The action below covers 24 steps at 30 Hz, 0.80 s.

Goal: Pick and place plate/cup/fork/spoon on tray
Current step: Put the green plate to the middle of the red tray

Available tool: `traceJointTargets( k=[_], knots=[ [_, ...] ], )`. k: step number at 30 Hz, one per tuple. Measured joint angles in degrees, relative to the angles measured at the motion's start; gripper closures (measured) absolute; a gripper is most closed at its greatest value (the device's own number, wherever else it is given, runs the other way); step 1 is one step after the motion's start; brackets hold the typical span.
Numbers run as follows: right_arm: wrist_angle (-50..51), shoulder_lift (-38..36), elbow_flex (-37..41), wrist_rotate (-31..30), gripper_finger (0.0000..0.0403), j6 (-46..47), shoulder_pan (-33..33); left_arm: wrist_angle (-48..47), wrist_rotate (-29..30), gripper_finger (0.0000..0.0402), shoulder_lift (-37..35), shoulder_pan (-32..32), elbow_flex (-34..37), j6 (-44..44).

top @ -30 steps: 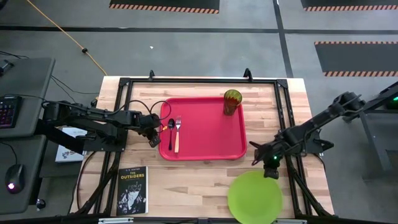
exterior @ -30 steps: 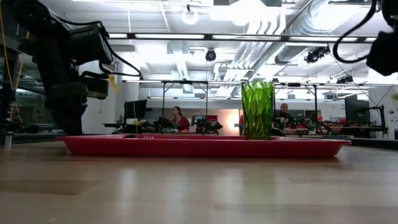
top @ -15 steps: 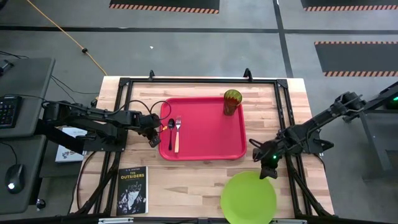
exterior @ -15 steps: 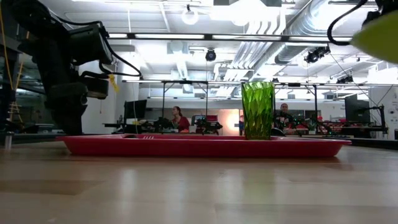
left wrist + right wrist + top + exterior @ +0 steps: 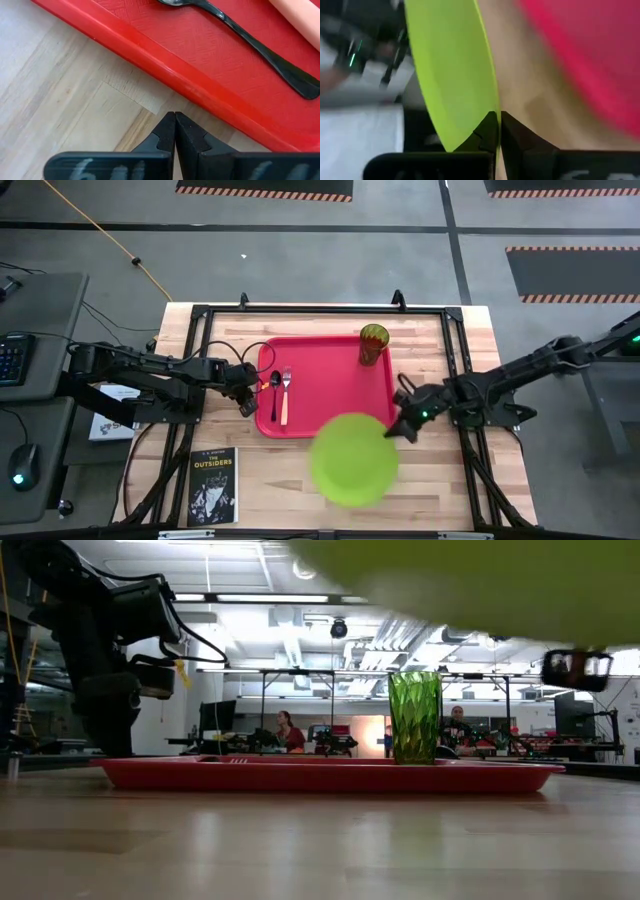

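- The round lime-green plate (image 5: 353, 459) is held by its rim in the clenched right gripper (image 5: 392, 428), over the large red plastic tray's (image 5: 340, 425) near corner.
- The closed, empty left gripper (image 5: 175, 131) is shown beside the tray.

Workshop room around a light wooden table

A pale wooden table top (image 5: 330, 485) is being framed by a dark grey floor (image 5: 300, 260), on which hazard-striped mats (image 5: 265, 189) are being laid out and a yellow cable (image 5: 105, 230) is being run diagonally. A side desk (image 5: 35, 330) is being kept to one side (a keyboard and a mouse are being stored on it). A white ceiling with exposed ducts (image 5: 420, 615) and round lamps (image 5: 306, 567) is being shown beyond, and people are being seated at distant workbenches (image 5: 285, 730).
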State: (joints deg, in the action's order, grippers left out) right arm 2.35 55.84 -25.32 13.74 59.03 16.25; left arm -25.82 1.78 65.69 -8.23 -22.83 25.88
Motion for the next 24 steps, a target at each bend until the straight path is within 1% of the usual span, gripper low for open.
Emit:
traceJointTargets(
  k=[3, 7, 10, 13, 17, 22, 24],
  knots=[
    [-0.5, 0.1, 0.0, -5.8, 0.0403, 1.4, -3.1, 0.0, 0.0, 0.0402, 0.0, 0.0, 0.0, -0.1],
    [-0.4, 0.8, 0.0, -10.3, 0.0403, 5.9, -7.4, 0.3, 0.2, 0.0401, 0.0, 0.0, 0.0, -1.0],
    [-0.4, 3.0, 0.0, -15.3, 0.0403, 11.7, -9.7, 0.3, 0.3, 0.0402, 0.0, 0.0, 0.0, -1.0],
    [-0.9, 6.2, 0.0, -19.0, 0.0403, 16.7, -11.2, 0.4, 0.3, 0.0402, 0.0, 0.0, 0.0, -1.0],
    [-6.2, 11.6, 0.0, -22.7, 0.0403, 22.3, -11.8, 0.4, 0.4, 0.0402, 0.0, 0.0, 0.0, -0.7],
    [-13.4, 18.8, -0.1, -25.8, 0.0403, 28.2, -11.8, 0.5, 0.4, 0.0402, 0.0, 0.0, 0.0, -0.6],
    [-15.8, 21.3, -0.1, -26.1, 0.0403, 30.4, -11.8, 0.5, 0.4, 0.0402, 0.0, 0.0, 0.0, -0.7]
  ],
)
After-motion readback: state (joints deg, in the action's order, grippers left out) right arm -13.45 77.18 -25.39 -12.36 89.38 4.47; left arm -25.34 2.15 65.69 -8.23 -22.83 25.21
